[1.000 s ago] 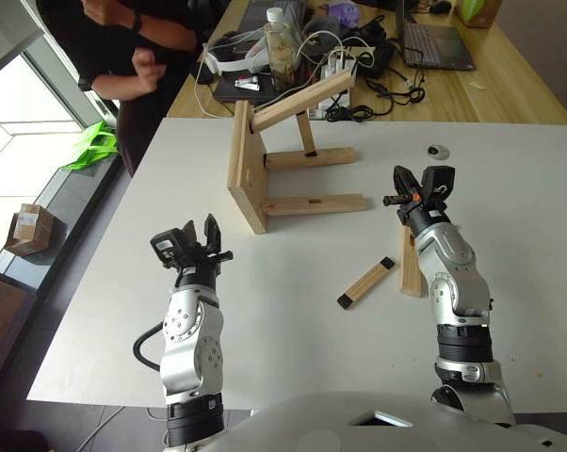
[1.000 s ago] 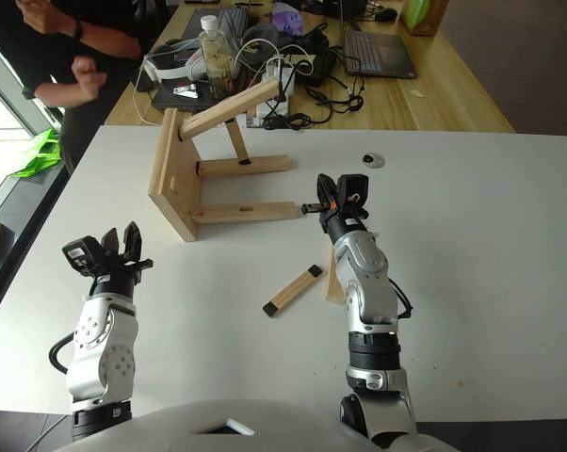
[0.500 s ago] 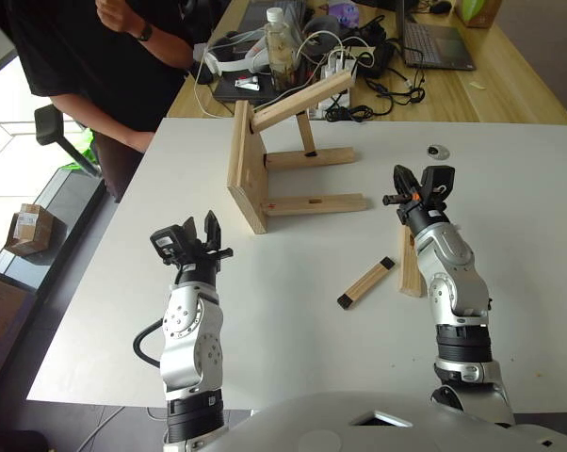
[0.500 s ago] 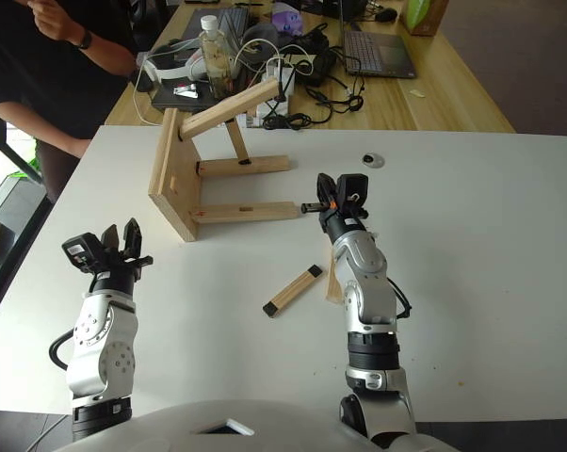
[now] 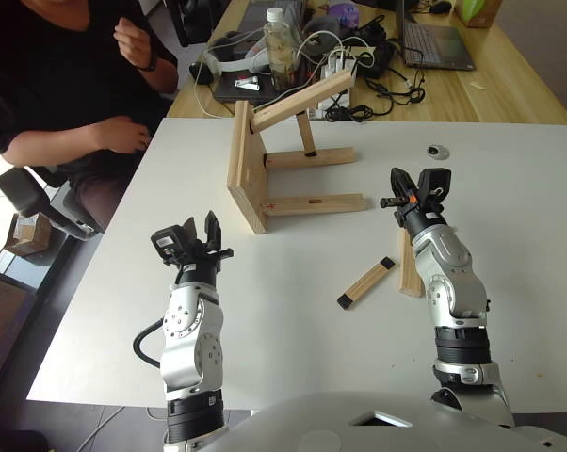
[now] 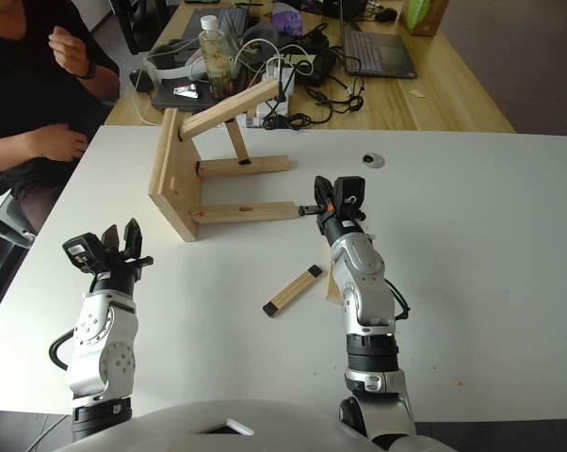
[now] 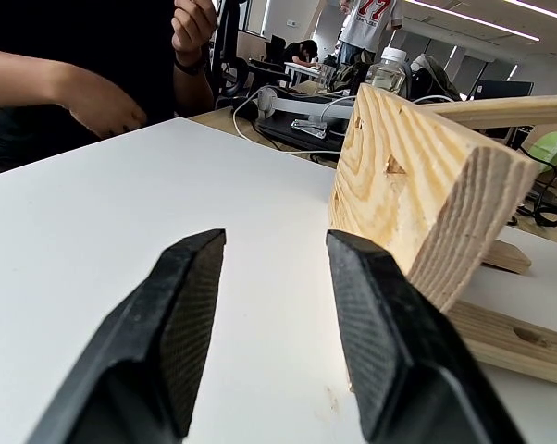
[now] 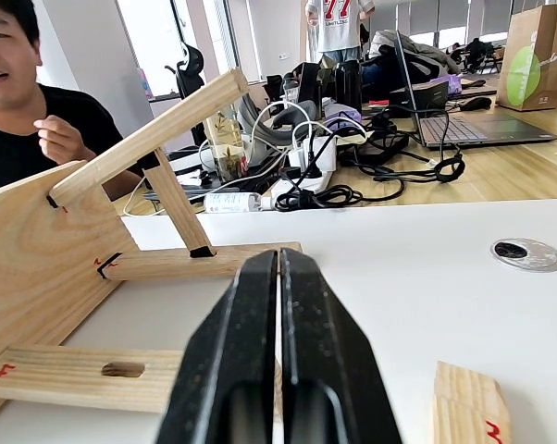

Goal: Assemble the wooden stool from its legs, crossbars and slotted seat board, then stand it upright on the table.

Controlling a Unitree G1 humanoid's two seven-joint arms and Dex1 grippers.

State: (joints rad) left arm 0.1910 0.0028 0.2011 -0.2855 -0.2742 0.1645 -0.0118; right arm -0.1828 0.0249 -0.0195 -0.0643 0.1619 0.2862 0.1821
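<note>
As both hands are empty, entries run from them outward.

Left hand (image 7: 274, 305): fingers parted, nothing between them. It sits low over the white desk (image 5: 293, 348) near its front left, pointing at the seat board (image 7: 417, 185). Judged a ready stance for steadying the board.

Right hand (image 8: 278, 351): fingers pressed together on nothing, aimed past the slotted leg (image 8: 56, 375), just off its free end.

Loose leg (image 5: 409, 268): flat on the desk, beside and partly beneath the right forearm.

Short crossbar (image 5: 366, 282): dark-ended, flat, just beside the loose leg, apart from the frame.

Partial stool: seat board on edge, three legs seated in it. Two lie along the desk; the upper leg (image 5: 302, 97) juts out above them, braced by a slanted crossbar (image 5: 306, 134). Lying on its side likely keeps the open slots facing the hands.

Judged state: roughly midway. One leg and one crossbar unfitted, stool not upright.

Small round disc (image 5: 438, 150): on the desk beyond the right hand.

Room: a wooden desk (image 5: 510, 94) abuts the far edge, carrying a bottle (image 5: 279, 38), a laptop (image 5: 434, 38) and tangled cables (image 5: 378, 56).
</note>
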